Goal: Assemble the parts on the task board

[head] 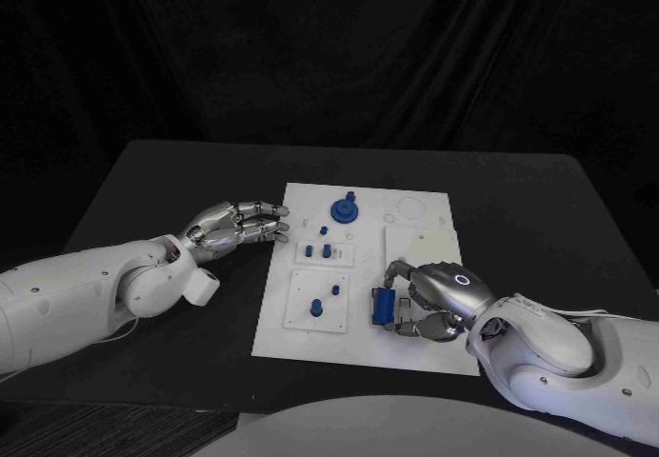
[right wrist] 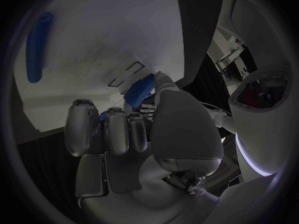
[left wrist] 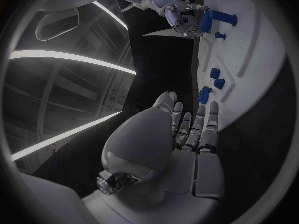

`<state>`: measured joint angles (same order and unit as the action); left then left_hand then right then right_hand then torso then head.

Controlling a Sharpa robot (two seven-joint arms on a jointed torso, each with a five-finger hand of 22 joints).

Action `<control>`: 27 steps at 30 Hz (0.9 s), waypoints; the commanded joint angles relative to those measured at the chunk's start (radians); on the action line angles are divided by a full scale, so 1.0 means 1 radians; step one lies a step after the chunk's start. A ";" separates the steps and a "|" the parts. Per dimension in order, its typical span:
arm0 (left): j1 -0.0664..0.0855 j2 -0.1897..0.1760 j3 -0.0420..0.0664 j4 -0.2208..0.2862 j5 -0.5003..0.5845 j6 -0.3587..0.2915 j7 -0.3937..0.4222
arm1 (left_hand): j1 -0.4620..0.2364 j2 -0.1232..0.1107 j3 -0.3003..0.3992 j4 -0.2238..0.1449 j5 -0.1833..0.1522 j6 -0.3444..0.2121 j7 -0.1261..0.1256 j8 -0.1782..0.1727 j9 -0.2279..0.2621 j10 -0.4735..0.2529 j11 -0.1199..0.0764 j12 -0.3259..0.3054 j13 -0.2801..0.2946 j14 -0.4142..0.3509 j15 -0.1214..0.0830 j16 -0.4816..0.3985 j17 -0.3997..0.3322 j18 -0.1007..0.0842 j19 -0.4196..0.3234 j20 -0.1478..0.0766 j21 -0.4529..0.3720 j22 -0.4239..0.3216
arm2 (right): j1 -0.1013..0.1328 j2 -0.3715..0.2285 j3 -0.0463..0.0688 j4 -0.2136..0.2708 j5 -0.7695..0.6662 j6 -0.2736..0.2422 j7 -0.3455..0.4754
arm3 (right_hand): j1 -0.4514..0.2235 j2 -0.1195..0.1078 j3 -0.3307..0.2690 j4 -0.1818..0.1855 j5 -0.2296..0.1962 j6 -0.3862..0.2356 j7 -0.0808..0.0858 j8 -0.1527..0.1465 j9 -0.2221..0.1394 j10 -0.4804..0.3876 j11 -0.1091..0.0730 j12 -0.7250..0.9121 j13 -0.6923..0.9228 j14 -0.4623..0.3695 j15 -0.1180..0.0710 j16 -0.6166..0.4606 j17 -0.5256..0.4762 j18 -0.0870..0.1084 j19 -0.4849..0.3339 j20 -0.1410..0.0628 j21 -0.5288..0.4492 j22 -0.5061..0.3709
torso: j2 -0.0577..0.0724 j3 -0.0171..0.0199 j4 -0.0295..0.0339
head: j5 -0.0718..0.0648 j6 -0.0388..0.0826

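Two hands working: right hand [head: 437, 303] is curling its fingers round a blue cylinder [head: 383, 306] at the near right of the task board [head: 412, 224], seemingly gripping it; left hand [head: 236, 227] is hovering at the board's left edge, fingers nearly straight, holding nothing. Cylinder looks stiff, light, smooth plastic, prob slippery, so grip mid-length. Approx 1 gear-like part [head: 342, 208] and 5 small pegs are sitting further up the board

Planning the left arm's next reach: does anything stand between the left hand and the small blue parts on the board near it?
Nothing visible does. The left hand hovers at the task board's left edge, fingers extended and holding nothing; only bare board separates it from the small blue parts. The right hand works at the cylinder, farther off.
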<state>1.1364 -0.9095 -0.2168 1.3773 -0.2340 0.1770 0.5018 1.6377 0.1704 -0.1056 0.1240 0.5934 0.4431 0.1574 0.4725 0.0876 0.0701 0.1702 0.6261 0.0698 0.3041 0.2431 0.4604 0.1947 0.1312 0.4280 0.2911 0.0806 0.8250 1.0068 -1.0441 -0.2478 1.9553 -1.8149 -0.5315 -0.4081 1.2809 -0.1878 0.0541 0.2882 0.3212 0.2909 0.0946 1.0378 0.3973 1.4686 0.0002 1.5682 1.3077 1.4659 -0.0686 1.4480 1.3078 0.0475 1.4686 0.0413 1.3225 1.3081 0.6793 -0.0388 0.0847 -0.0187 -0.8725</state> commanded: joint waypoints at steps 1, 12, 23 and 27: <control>-0.002 0.002 0.001 0.001 0.006 0.014 0.007 | -0.004 0.002 0.005 0.002 0.004 0.006 0.021 -0.005 -0.001 -0.002 0.007 0.004 0.001 0.004 0.005 0.007 -0.001 -0.019 0.007 -0.003 0.004 -0.001 | -0.003 0.001 0.000 0.000 -0.016 -0.016 -0.010 | 0.004 0.007 0.006 0.001 0.016 0.001 -0.002 0.011 0.003 0.102 -0.004 0.003 0.263 0.057 0.001 -0.004 0.049 0.010 0.006 0.001 -0.006 0.187 | 0.000 -0.0001 -0.0003 | 0.000 0.000; -0.002 0.003 0.001 0.001 0.006 0.016 0.004 | -0.004 0.003 0.006 0.002 0.004 0.006 0.021 -0.006 -0.001 -0.002 0.007 0.004 0.001 0.005 0.005 0.007 -0.001 -0.019 0.007 -0.003 0.004 -0.001 | -0.003 -0.002 0.000 0.002 0.001 -0.041 0.005 | -0.032 0.025 0.009 0.004 0.057 0.024 -0.009 0.042 0.011 0.102 -0.009 0.003 0.263 0.060 -0.004 0.000 0.056 0.008 0.010 -0.002 0.002 0.189 | 0.000 -0.0001 -0.0001 | 0.000 0.000; -0.003 0.003 0.001 0.000 0.006 0.020 -0.003 | -0.004 0.003 0.006 0.002 0.004 0.006 0.021 -0.006 -0.001 -0.002 0.007 0.004 0.001 0.005 0.005 0.007 -0.001 -0.019 0.007 -0.003 0.004 -0.001 | -0.003 -0.011 0.000 0.011 0.023 -0.056 0.021 | -0.104 0.052 0.050 0.004 0.339 0.035 -0.013 0.030 -0.008 0.102 -0.015 0.003 0.263 0.061 -0.010 0.001 0.057 0.008 0.011 -0.008 0.001 0.190 | 0.000 0.0000 -0.0005 | 0.002 0.000; -0.003 0.002 0.001 0.000 0.006 0.020 -0.004 | -0.004 0.004 0.008 0.001 0.004 0.007 0.021 -0.006 -0.001 -0.001 0.007 0.005 0.001 0.005 0.006 0.008 -0.001 -0.020 0.007 -0.003 0.005 -0.001 | -0.003 -0.015 0.000 0.013 0.027 -0.064 0.024 | -0.123 0.052 0.089 0.003 0.455 0.041 -0.011 0.014 -0.023 0.102 -0.015 0.003 0.263 0.061 -0.009 0.001 0.057 0.008 0.011 -0.009 0.000 0.190 | 0.000 0.0001 0.0002 | 0.001 0.000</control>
<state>1.1352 -0.9084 -0.2168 1.3755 -0.2340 0.1827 0.4922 1.6377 0.1704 -0.1057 0.1241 0.5934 0.4431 0.1573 0.4725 0.0877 0.0698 0.1700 0.6261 0.0698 0.3078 0.2468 0.4643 0.1947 0.1313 0.4280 0.2911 0.0807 0.8251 1.0062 -1.0574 -0.2480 1.9640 -1.7968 -0.5647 -0.3935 1.1612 -0.1484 0.1091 0.2666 0.7574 0.3182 0.0928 1.0539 0.2745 1.4651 -0.0109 1.5682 1.3075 1.4659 -0.0686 1.4482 1.3076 0.0472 1.4651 0.0378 1.3226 1.3077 0.6788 -0.0388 0.0848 -0.0180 -0.8725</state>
